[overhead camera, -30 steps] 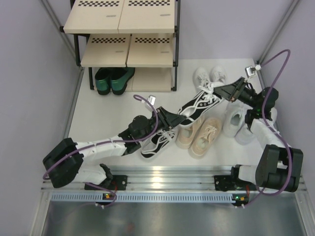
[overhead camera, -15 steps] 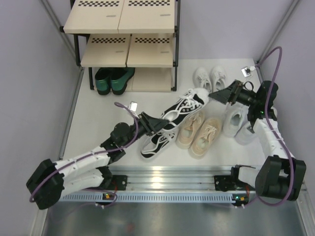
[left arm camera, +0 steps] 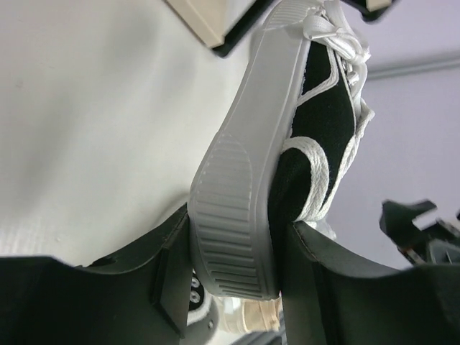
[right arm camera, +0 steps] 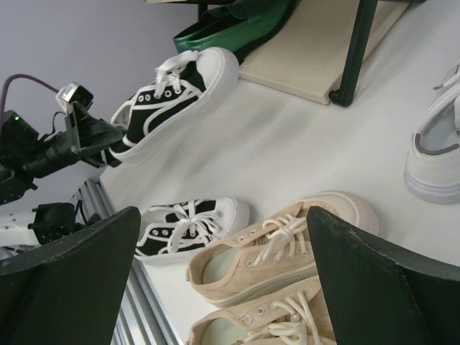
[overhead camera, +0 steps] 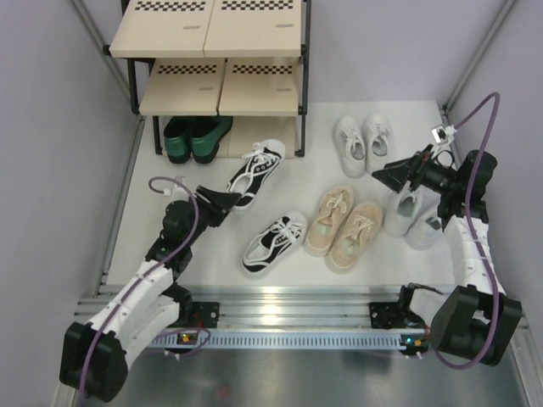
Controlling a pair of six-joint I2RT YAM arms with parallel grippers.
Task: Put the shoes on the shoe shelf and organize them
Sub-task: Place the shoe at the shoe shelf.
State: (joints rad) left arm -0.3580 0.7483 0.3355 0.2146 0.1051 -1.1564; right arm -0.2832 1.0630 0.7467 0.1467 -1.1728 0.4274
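1. Shoes lie mostly on the white table (overhead camera: 382, 267). The nearest is one black-and-white sneaker (overhead camera: 273, 242), which lies alone at the near centre with its toe pointing far and right.
2. Just right of it the beige pair (overhead camera: 341, 227) stands side by side, laces up, toes toward the far side.
3. The left gripper (overhead camera: 227, 200) is on the left, a little farther. Its fingers (left arm camera: 167, 284) are closed at a medium width on the heel of the second black-and-white sneaker (overhead camera: 257, 168), one finger on the sole and one on the upper.
4. This held sneaker is tilted, and its toe points far and right. The toe is near the front edge of the lowest board of the shelf, but the shoe is not on the shelf.
5. On the right, the right gripper (overhead camera: 383, 175) hangs with its fingers spread wide and nothing between them. It is above the larger white pair (overhead camera: 400, 212), which stands near the right edge.
6. Farther, the small white pair (overhead camera: 363, 140) stands on the table, right of the shelf.
7. The shelf (overhead camera: 212, 38) is at the far left. The green pair (overhead camera: 191, 140) stands on the left half of its lowest board.
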